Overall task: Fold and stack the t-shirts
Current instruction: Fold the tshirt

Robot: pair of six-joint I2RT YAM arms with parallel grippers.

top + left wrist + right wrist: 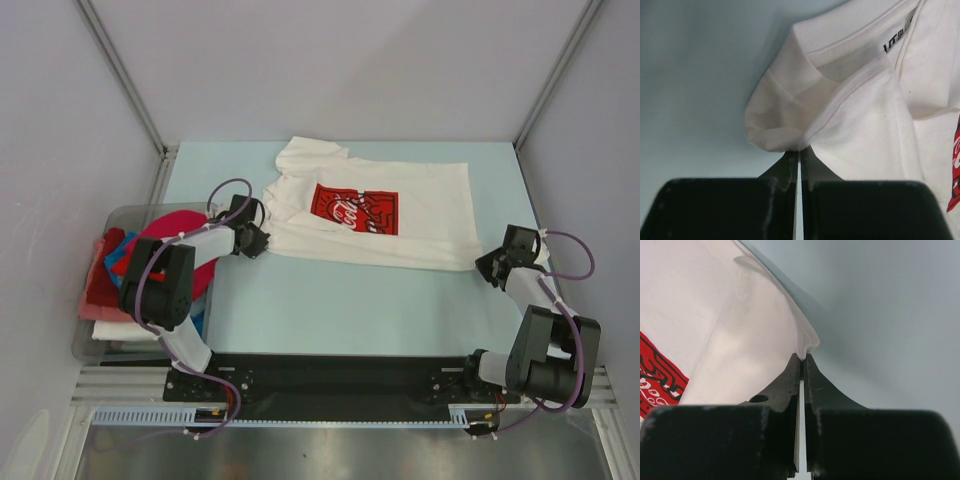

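Far left, beside the table edge: clear grey bin [92, 345]. Holds a loose pile of tees, with magenta-red tee [172, 224] on top, blue tee [122, 258] and pink tee [100, 288] under it, white tee [125, 328] lowest on the near side. Partly hidden behind the left arm.

Left gripper [254, 240]: sits at the left end of the white t-shirt [425, 215], low over the pale blue table [340, 310]. Wrist view, fingers [787, 167]: pressed together with only a hairline slit between, clamped on a rolled fold of the white cloth at the shoulder, near the collar [840, 47]. Neck label [892, 44] readable only in part.

Centre: lies spread across the far half of the table, collar end to the left, hem to the right, front up. Red print [353, 209] with white script, face up, about mid-chest. One sleeve bunched at the far left corner. Near edge slightly raised; throws a thin shadow on the table.

Right gripper [492, 266]: sits at the near right corner of the shirt. Wrist view, fingertips [812, 375]: closed tight on a small peak of hem cloth, pulled up off the table surface. Edge of the print at lower left of that view.
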